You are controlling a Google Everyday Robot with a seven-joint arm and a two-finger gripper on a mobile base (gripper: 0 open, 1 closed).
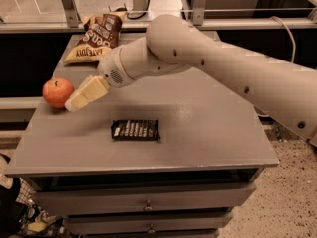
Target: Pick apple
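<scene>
The apple [57,92] is round and red-orange with a small dark stem dimple. It sits on the grey table [198,128] near the left edge. My gripper [73,103] reaches in from the right on a thick white arm. Its cream-coloured tip is just right of the apple, very close to it or touching it, low over the table.
A black snack bar [135,129] lies flat in the middle front of the table. A brown chip bag [96,37] lies at the back left. Drawers run below the table front. A metal rail crosses behind the table.
</scene>
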